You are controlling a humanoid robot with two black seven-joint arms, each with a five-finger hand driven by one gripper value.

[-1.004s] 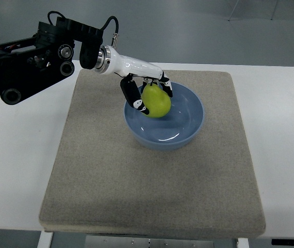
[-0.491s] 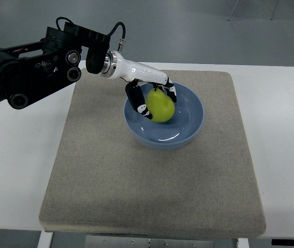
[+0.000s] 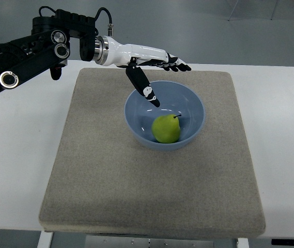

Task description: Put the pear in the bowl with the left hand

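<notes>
The pear (image 3: 166, 128), yellow-green with its short dark stem pointing up and toward the far right, lies inside the bowl (image 3: 193, 103), resting on the bottom toward the near side. Nothing is touching it. The bowl is blue and round and stands on a grey-beige mat (image 3: 110, 175), in the mat's far half and a little right of its middle. The mat covers most of the white bench (image 3: 17, 155), leaving bare strips along the bench's left and right edges.

Above the bowl's far-left rim hangs the left robot hand (image 3: 159, 67), empty, its fingers (image 3: 178, 64) stretched out flat and spread toward the bench's right edge, while its black thumb (image 3: 144, 88) points down over the bowl's inner left wall. The hand is clear of the pear, with open space between them. Its white forearm shell (image 3: 131, 52) runs back to a black jointed arm (image 3: 28, 49) that comes in over the bench's far-left corner. The right arm does not show.
</notes>
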